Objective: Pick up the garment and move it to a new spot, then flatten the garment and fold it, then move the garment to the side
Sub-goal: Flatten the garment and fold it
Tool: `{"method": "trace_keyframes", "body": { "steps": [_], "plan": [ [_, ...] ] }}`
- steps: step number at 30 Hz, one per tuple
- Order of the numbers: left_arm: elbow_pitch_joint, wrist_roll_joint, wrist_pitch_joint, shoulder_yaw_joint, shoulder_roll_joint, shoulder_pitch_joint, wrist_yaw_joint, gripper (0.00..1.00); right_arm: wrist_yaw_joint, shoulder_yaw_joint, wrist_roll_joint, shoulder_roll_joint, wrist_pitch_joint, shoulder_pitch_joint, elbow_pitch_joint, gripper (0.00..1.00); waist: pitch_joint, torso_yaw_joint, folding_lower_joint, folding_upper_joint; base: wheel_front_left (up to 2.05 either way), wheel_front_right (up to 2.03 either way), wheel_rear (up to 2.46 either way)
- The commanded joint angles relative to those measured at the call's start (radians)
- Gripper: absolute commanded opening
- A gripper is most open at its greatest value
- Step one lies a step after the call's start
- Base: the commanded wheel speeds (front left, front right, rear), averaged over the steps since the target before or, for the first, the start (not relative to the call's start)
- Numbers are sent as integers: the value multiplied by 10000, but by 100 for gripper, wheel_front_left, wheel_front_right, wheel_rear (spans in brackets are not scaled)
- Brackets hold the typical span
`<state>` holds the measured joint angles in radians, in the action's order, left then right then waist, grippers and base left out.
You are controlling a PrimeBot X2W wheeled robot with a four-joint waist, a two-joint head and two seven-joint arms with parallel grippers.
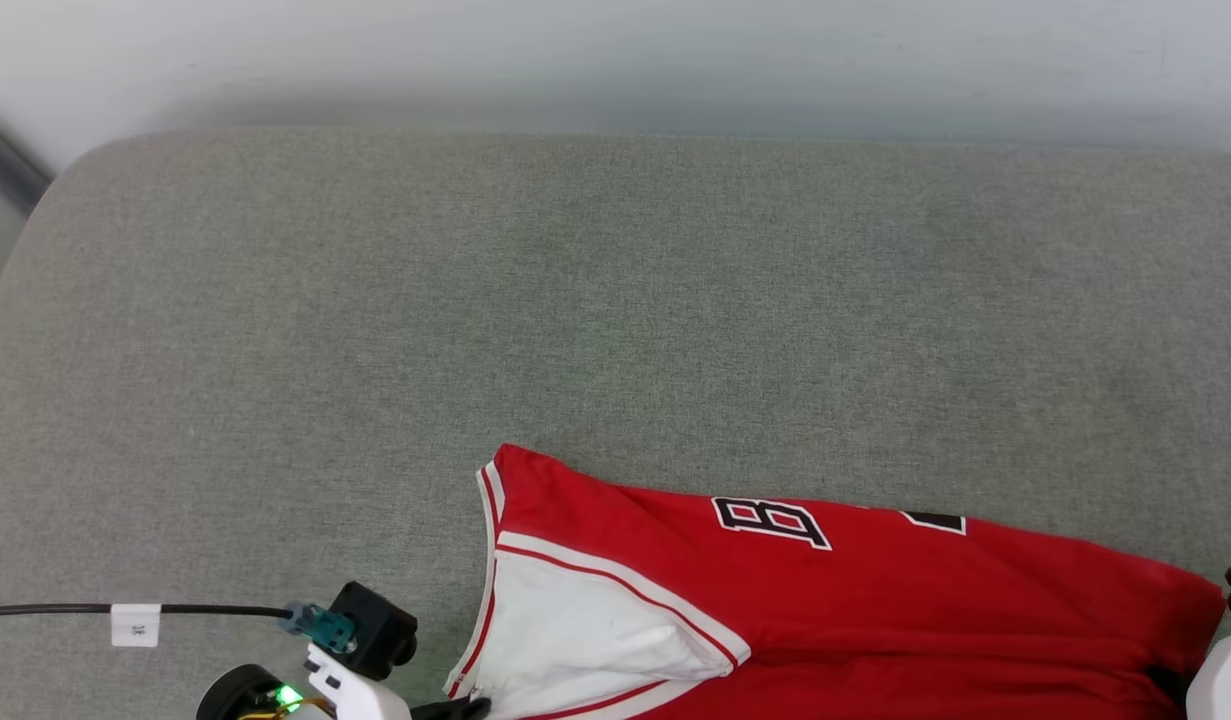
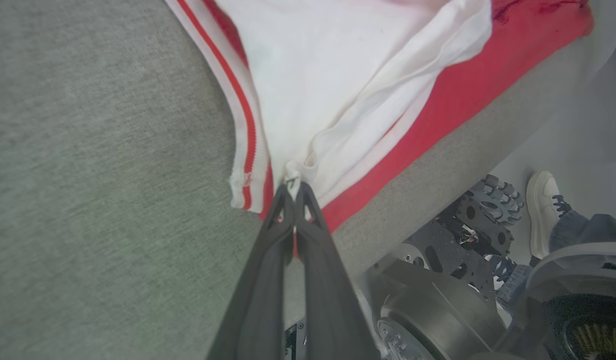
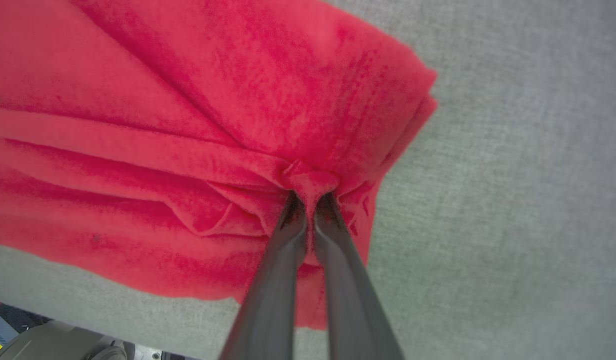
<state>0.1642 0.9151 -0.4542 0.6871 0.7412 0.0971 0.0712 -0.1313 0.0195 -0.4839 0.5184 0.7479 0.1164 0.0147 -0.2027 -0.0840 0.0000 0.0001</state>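
Note:
The garment [image 1: 875, 610], a red jersey with a white sleeve and black-and-white lettering, lies along the near edge of the grey cushion. In the left wrist view my left gripper [image 2: 293, 186] is shut on a pinch of the white sleeve [image 2: 338, 75] beside its red-and-white striped trim. My right gripper [image 3: 310, 197] is shut on a bunched fold of the garment's red cloth [image 3: 187, 125] near its end, which is creased into ridges. The left arm's wrist [image 1: 360, 640] sits at the head view's bottom left. At the bottom right corner is a pale part of the right arm [image 1: 1225, 670].
The grey cushion [image 1: 475, 300] stretches wide behind and left of the garment, up to a pale wall. A black cable [image 1: 125, 610] runs in from the left. My wheeled base [image 2: 463, 260] and a person's white shoe [image 2: 543, 210] are beyond the cushion's near edge.

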Motion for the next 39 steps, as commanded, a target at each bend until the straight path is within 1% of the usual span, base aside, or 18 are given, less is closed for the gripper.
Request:
{"method": "trace_keyframes", "body": {
  "steps": [1, 2, 6, 9, 11, 13, 15, 18, 21, 23, 25, 26, 29, 31, 33, 34, 36, 39],
  "plan": [
    [-151, -192, 117, 106, -68, 166, 112, 49, 12, -118, -4, 70, -120, -113, 255, 100, 19, 17, 0, -1, 0, 0, 0],
    [-274, -262, 182, 163, -115, 191, 166, 100, 12, -169, -25, 110, -204, -138, 332, 100, 43, 28, 0, -1, 0, 0, 0],
    [-562, -374, 574, 280, -298, 246, 291, 100, 8, -396, -269, 268, -400, -175, 435, 100, 270, 79, 0, -1, 0, 0, 0],
    [-638, -506, 1008, 212, -442, 346, 336, 100, 8, -144, -503, 417, -513, -130, 235, 100, 536, 72, 0, -1, 0, 0, 0],
    [-599, -593, 1364, 116, -504, 374, 351, 100, 8, 96, -749, 339, -513, -6, -65, 100, 717, 60, 0, -1, 0, 0, 0],
    [-496, -763, 1911, -121, -572, 486, 342, 100, 8, 358, -876, 344, -428, 141, -486, 100, 846, 65, 0, -1, 0, 0, 0],
    [-451, -1060, 2753, -472, -720, 610, 150, 100, 8, 668, -961, 288, -232, 297, -914, 100, 941, 91, 0, -1, 0, 0, 0],
    [-515, -1429, 3854, -900, -922, 500, -185, 100, 8, 1249, -1031, -94, 128, 452, -1581, 100, 1027, 147, 0, -1, 0, 0, 0],
    [-677, -1870, 4953, -1298, -1099, 370, -599, 100, 8, 1810, -796, -675, 505, 557, -2019, 100, 1052, 188, 0, -1, 0, 0, 0],
    [-792, -2041, 5736, -1547, -1320, 248, -886, 100, 8, 2081, -548, -1137, 717, 569, -2158, 100, 1038, 189, 0, -1, 0, 0, 0],
    [-952, -2807, 6531, -1763, -1252, 267, -1355, 100, 8, 2277, -289, -1550, 817, 635, -2198, 100, 983, 170, 0, -1, 0, 0, 0],
    [-1046, -3165, 6782, -1774, -1329, 238, -1592, 100, 8, 2375, -165, -1794, 806, 655, -2146, 100, 950, 150, 0, -1, 0, 0, 0],
    [-1074, -3630, 7131, -2019, -1845, 20, -1959, 100, 8, 2777, 203, -2329, 627, 603, -1836, 100, 816, 59, 0, -1, 0, 0, 0],
    [-1061, -3945, 7190, -2270, -2034, -94, -2009, 100, 8, 2978, 395, -2608, 504, 525, -1558, 100, 714, -8, 0, -1, 0, 0, 0],
    [-892, -4277, 7203, -2789, -2450, -219, -2052, 100, 8, 3196, 521, -2868, 354, 355, -1249, 100, 631, -76, 0, -1, 0, 0, 0],
    [-764, -4374, 7207, -3125, -2755, -345, -2059, 100, 8, 3342, 548, -2999, 282, 274, -1057, 100, 591, -107, 0, -1, 0, 0, 0],
    [-599, -4733, 7201, -3746, -3144, -572, -1866, 100, 8, 3568, 643, -3217, 113, 141, -684, 100, 510, -163, 0, -1, 0, 0, 0],
    [-566, -5368, 7199, -4307, -3673, -833, -1497, 100, 6, 3649, 667, -3529, -77, -88, -112, 100, 396, -229, 0, -1, 0, 0, 0]
  ]
}}
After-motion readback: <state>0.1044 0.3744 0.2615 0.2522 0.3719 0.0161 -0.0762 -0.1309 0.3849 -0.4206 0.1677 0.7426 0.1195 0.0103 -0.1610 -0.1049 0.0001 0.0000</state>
